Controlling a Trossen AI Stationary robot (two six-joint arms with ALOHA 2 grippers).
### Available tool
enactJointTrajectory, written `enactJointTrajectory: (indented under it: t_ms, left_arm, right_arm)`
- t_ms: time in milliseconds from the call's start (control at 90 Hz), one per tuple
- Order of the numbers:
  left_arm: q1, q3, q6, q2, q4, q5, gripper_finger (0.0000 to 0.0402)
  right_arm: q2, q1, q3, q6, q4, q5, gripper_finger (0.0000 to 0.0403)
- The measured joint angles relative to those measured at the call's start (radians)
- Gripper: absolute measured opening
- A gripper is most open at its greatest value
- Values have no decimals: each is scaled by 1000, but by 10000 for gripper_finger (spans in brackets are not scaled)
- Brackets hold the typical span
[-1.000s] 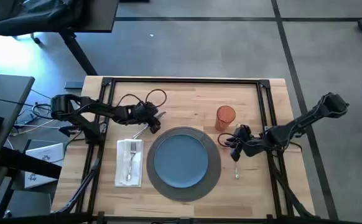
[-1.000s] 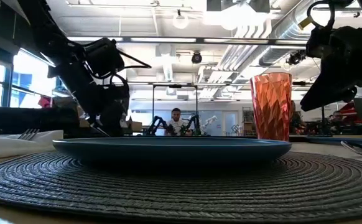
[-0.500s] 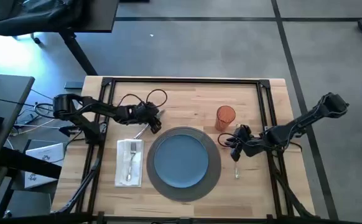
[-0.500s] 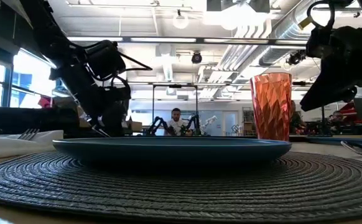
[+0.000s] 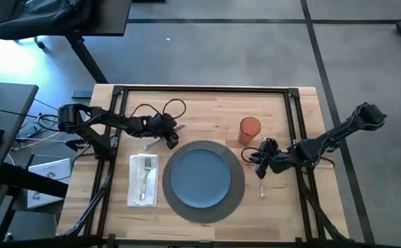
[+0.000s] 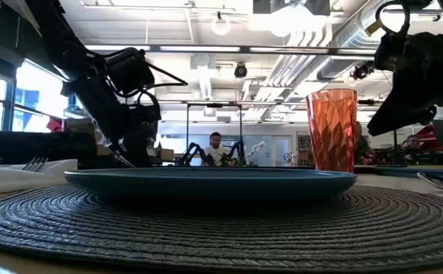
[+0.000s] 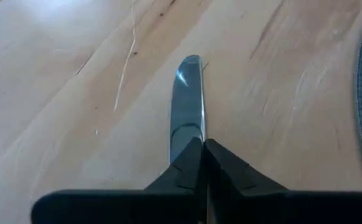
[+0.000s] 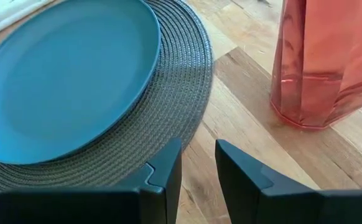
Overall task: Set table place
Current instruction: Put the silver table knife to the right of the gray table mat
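High view: a tabletop (image 5: pixel 207 103) of light planks with a black frame is seen on a grey floor marked by dark lines; a grey desk (image 5: pixel 4 103) and cables stand to its left. Across the low view, an open room with white ceiling pipes and lamps is shown, and a person (image 6: pixel 215 149) is seated far behind.

A round dark woven mat (image 5: pixel 236 196) lies at the near middle of the tabletop, and a blue plate (image 5: pixel 200 177) is centred on it. A white napkin (image 5: pixel 136 194) is laid just left of the mat, with a fork (image 5: pixel 145 178) on it. An orange cup (image 5: pixel 249 129) stands upright just beyond the mat's right edge; no contents can be made out in it. A spoon (image 5: pixel 262 189) lies right of the mat.

The left pincer (image 5: pixel 169 138) is held low over the tabletop beyond the napkin, near the mat's far left edge. Its fingers (image 7: pixel 187 167) are closed on a knife (image 7: pixel 186 115), whose rounded blade tip juts forward over bare wood.

The right pincer (image 8: pixel 198 168) is placed between cup and spoon, just beside the mat, its jaws slightly parted and nothing held.
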Motion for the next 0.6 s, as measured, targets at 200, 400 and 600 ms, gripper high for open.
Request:
enactJointTrajectory:
  t_ms: [200, 400, 600]
  left_arm:
    - [-3, 0, -2, -10, -1, 6, 0]
    - [-25, 46, -3, -81, -105, 3, 0]
    - [-26, 83, -2, -140, -199, -27, 0]
  right_arm:
    - [0, 0, 0, 0, 0, 0, 83]
    - [0, 0, 0, 1, 0, -6, 83]
    - [0, 0, 0, 7, -1, -6, 83]
